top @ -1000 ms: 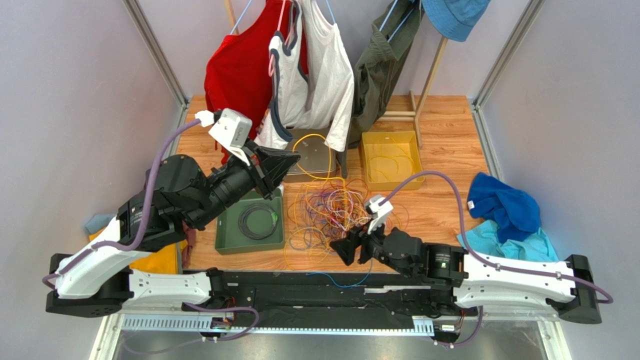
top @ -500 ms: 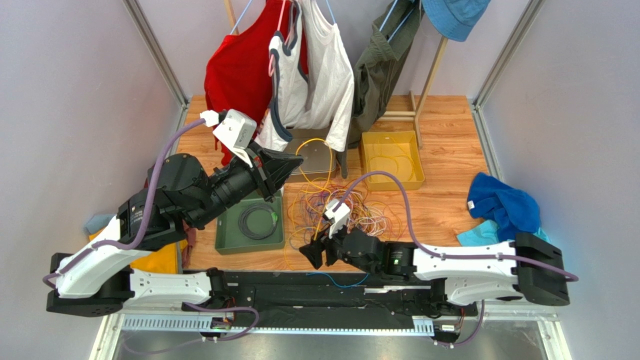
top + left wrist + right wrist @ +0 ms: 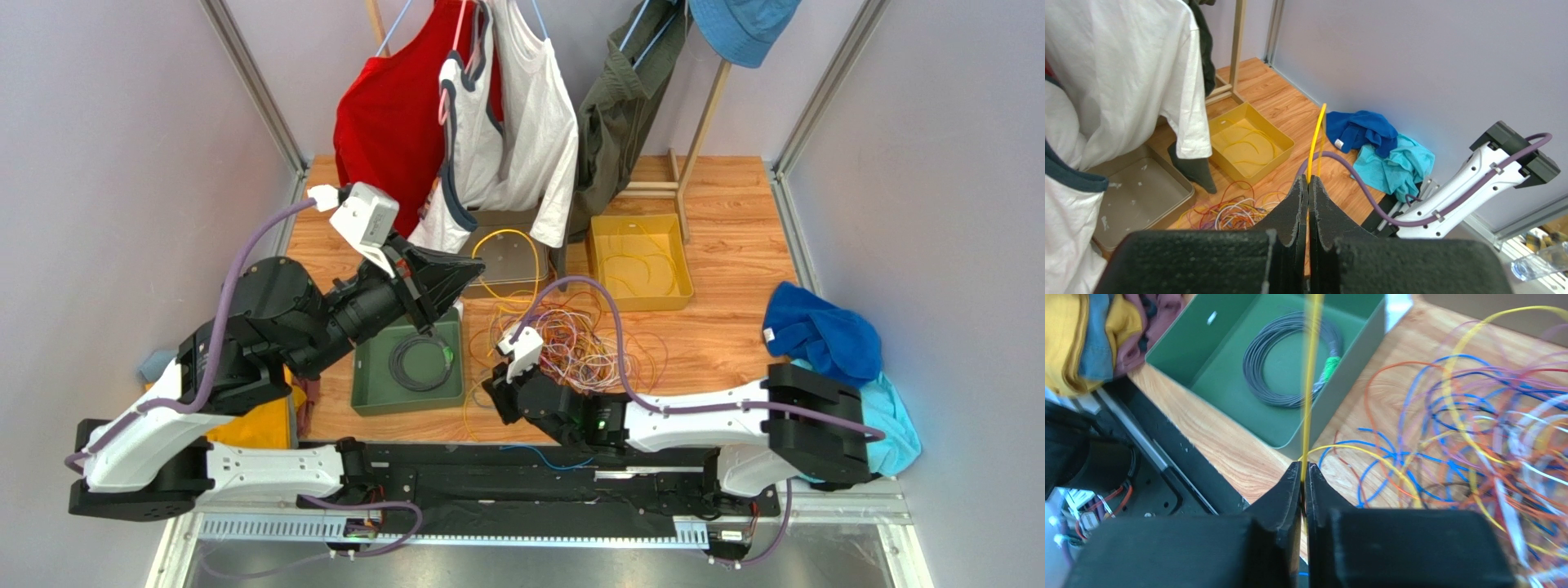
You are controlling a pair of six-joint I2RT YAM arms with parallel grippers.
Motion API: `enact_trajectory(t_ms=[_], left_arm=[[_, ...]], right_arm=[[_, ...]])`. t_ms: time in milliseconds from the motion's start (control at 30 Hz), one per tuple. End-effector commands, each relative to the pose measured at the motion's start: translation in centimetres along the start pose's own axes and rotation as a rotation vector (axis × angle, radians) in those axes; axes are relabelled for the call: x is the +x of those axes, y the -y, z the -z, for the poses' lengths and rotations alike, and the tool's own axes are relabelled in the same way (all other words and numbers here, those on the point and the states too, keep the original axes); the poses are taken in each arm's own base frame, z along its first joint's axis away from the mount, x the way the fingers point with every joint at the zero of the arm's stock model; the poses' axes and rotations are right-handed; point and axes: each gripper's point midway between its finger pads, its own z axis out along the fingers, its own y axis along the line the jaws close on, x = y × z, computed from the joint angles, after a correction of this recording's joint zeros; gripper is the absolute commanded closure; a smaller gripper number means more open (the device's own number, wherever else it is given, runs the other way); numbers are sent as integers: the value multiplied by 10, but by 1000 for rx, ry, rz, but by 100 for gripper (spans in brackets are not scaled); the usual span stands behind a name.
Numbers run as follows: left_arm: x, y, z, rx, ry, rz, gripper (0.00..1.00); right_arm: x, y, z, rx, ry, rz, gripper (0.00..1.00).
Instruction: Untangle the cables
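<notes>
**Two-arm cable sorting, overhead and wrist views.** The left hand (image 3: 1308, 181), raised above the wooden desk (image 3: 724, 349), is pressing its fingers together on a thin yellow cable (image 3: 1316, 138) that is rising past the fingertips. The right hand (image 3: 1303, 473), sitting low near the desk's front edge, is pinching a yellow strand (image 3: 1311, 380). This strand is stretching straight up across the rectangular green tray (image 3: 1223, 352). Whether both hands are gripping one and the same cable cannot be told.

The tangle of thin orange, yellow, purple, blue and red cables (image 3: 570, 333) is lying at mid-desk. It is just right of the green tray and in front of the square yellow tray (image 3: 644, 304) and the flat grey tray (image 3: 513, 260). A coiled black cable (image 3: 1287, 370) is resting inside the green tray. Loose yellow cables (image 3: 638, 263) are lying in the yellow tray.
</notes>
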Motion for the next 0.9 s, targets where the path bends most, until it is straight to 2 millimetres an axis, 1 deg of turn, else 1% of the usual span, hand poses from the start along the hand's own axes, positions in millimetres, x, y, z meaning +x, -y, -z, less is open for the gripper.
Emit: enact_trajectory(t_ms=[0, 33, 67, 100, 133, 167, 200, 233, 267, 300, 333, 367, 400, 433, 467, 500, 533, 567, 600, 633, 667, 700, 733, 767, 800, 833, 867], left_arm=[[11, -25, 17, -92, 3, 16, 100], [17, -31, 18, -115, 1, 20, 100], [37, -39, 15, -150, -32, 10, 100], [40, -49, 21, -191, -18, 32, 100], [50, -54, 21, -211, -26, 36, 100], [74, -61, 17, -236, -60, 26, 100], [79, -66, 21, -251, -47, 55, 100], [90, -70, 20, -263, -53, 67, 99], [114, -74, 15, -277, -79, 68, 97], [120, -75, 17, -271, -70, 99, 82], [128, -75, 16, -266, -75, 108, 71], [144, -76, 12, -265, -91, 112, 61], [151, -75, 11, -252, -99, 118, 47], [156, -74, 10, -243, -105, 115, 41], [166, -76, 9, -250, -125, 109, 37], [171, -77, 9, -258, -136, 123, 31], [176, -79, 9, -268, -145, 127, 29], [184, -82, 10, -283, -168, 127, 27], [188, -83, 11, -296, -176, 147, 24], [196, -86, 14, -306, -199, 143, 24], [201, -87, 15, -309, -213, 144, 23], [203, -88, 18, -316, -218, 165, 23], [213, -93, 23, -334, -247, 160, 23], [218, -94, 25, -340, -254, 169, 23], [220, -95, 29, -338, -252, 196, 23], [231, -97, 32, -343, -269, 202, 23], [234, -97, 34, -337, -270, 215, 23]], right_arm=[[-61, 16, 38, 103, 124, -89, 97], [-68, 20, 48, 118, 126, -93, 100], [-77, 26, 58, 140, 136, -100, 100], [-94, 31, 80, 143, 143, -107, 100], [-104, 33, 91, 139, 157, -112, 100], [-118, 37, 102, 147, 181, -118, 100], [-141, 41, 124, 142, 213, -120, 100], [-155, 44, 135, 149, 237, -123, 100], [-169, 52, 145, 185, 267, -121, 100], [-172, 63, 155, 230, 245, -72, 100], [-201, 63, 170, 241, 288, -89, 100], [-202, 77, 176, 326, 273, -41, 100], [-211, 82, 182, 360, 282, -27, 100], [-229, 86, 192, 384, 305, -27, 100], [-233, 98, 194, 446, 290, -1, 100], [-237, 105, 196, 474, 287, 1, 100], [-240, 112, 196, 494, 282, -9, 100], [-245, 125, 198, 514, 269, -37, 100], [-247, 131, 198, 518, 265, -62, 100], [-250, 135, 199, 518, 267, -86, 100], [-255, 146, 200, 543, 274, -106, 100], [-258, 150, 200, 552, 277, -110, 100], [-262, 153, 201, 560, 282, -114, 100], [-271, 159, 203, 582, 295, -116, 100], [-276, 161, 203, 593, 300, -114, 100], [-281, 163, 202, 603, 303, -111, 100], [-285, 168, 197, 627, 294, -98, 100]])
